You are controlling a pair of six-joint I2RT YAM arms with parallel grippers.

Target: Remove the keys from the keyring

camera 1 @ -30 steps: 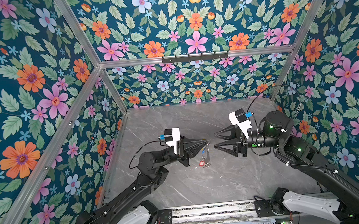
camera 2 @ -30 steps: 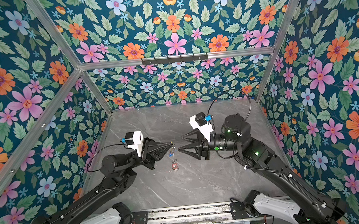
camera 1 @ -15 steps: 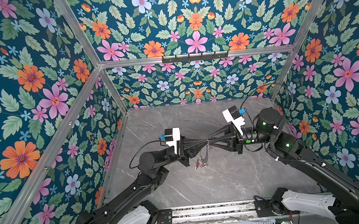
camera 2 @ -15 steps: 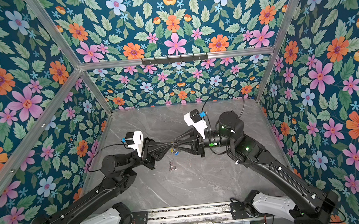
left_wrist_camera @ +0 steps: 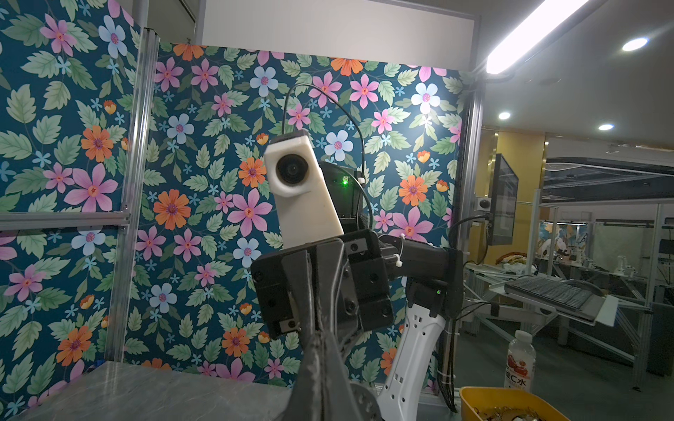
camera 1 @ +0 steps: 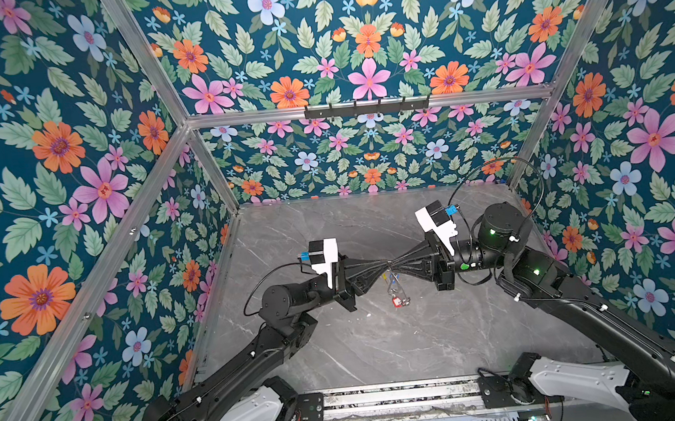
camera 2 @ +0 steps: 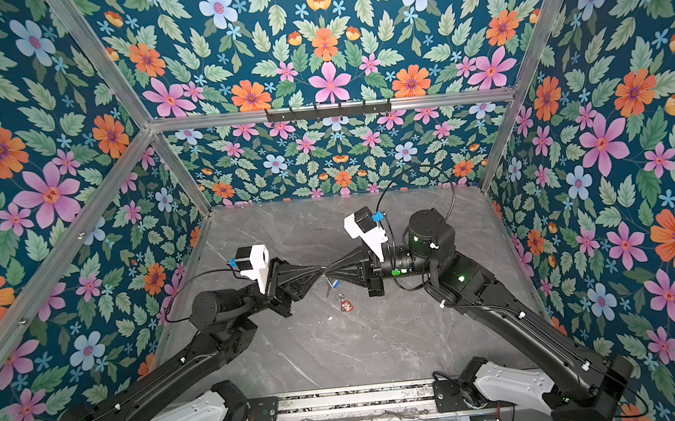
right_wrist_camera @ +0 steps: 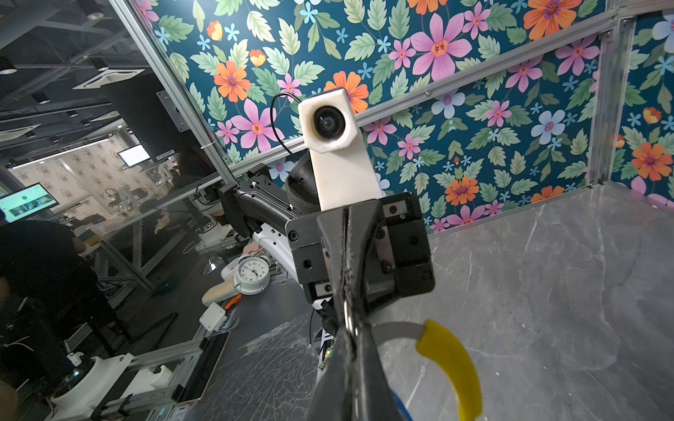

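grey table (camera 1: 381,353). left hand (camera 1: 384,264) and right hand (camera 1: 398,261) meet tip to tip at frame centre in both top views, both clamped shut on the keyring (right_wrist_camera: 450,361), which hangs just below. red-tagged key (camera 1: 396,301) and blue-tagged key (camera 2: 334,282) dangle from it.

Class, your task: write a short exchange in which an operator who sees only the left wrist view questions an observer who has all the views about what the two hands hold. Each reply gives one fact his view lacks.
Operator: I see only the right hand facing my camera. What is it gripping?
Observer: The keyring: the right wrist view shows its yellow arc curving out beside that shut hand.
Operator: Does anything hang from it?
Observer: Yes. In both top views a key's red tag hangs under the spot where the left hand meets the right; whether it touches the table I cannot tell.
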